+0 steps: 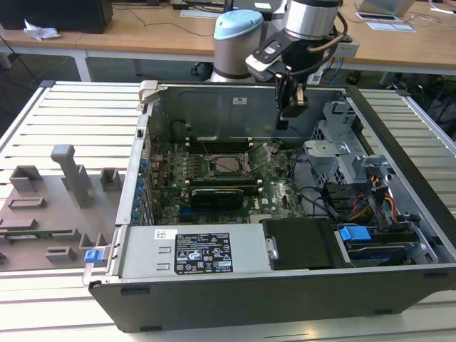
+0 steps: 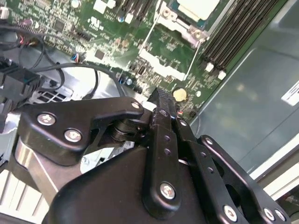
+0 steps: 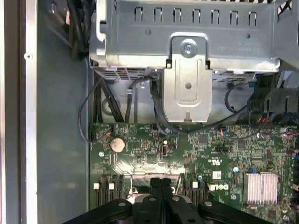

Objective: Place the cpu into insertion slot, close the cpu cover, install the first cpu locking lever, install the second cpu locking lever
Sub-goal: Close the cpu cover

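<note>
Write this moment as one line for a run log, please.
gripper: shut, nothing held | where: above circuit board | chip: sitting in slot

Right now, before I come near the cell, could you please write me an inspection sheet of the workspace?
Surface: slatted metal table, with the open computer case on it.
Job's things: cpu sits in the insertion slot; cpu cover seems to stand open; the two thin locking levers appear unlatched.
Clutter: grey holders at the exterior view's left of the case.
Gripper: gripper shut, empty, hanging above the board, apart from the cpu.
Cables: black cables beside the drive cage; coloured wires inside the case.
Surroundings: wooden desks behind the table.
</note>
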`<state>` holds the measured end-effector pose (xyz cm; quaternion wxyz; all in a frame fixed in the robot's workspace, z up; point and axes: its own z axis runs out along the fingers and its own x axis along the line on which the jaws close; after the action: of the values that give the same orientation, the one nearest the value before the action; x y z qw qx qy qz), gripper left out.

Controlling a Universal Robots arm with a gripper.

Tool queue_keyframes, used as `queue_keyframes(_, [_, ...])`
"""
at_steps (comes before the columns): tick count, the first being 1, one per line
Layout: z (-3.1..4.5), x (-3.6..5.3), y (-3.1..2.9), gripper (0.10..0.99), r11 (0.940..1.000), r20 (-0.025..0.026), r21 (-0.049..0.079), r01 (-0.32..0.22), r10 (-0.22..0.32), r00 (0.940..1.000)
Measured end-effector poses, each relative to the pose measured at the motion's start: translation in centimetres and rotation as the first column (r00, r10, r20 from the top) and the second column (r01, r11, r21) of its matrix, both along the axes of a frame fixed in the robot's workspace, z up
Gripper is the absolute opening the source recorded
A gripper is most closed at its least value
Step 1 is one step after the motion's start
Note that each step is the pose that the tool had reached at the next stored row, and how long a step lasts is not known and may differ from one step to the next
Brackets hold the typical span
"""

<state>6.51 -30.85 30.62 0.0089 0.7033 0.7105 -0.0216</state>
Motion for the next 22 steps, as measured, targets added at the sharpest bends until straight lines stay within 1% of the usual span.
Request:
queue_keyframes(4, [0.0,0.87,0.01,0.106,1.0,-0.0007,0.0,0.0,0.0,1.0])
queue_keyframes(5, [0.0,1.31,0.02,0.106,1.0,-0.001,0.0,0.0,0.0,1.0])
queue_keyframes(7, [-0.01,2.83,0.07,0.106,1.0,-0.0021,0.0,0.0,0.0,1.0])
queue_keyframes(8, [-0.04,2.95,0.08,0.106,1.0,-0.0024,0.0,0.0,0.0,1.0])
queue_keyframes(11, [-0.55,2.93,0.07,0.106,1.0,-0.0025,0.0,0.0,0.0,1.0])
queue_keyframes(15, [-1.2,2.64,0.08,0.106,1.0,-0.0025,0.0,0.0,0.0,1.0])
queue_keyframes(22, [-2.28,2.62,0.07,0.106,1.0,-0.0025,0.0,0.0,0.0,1.0])
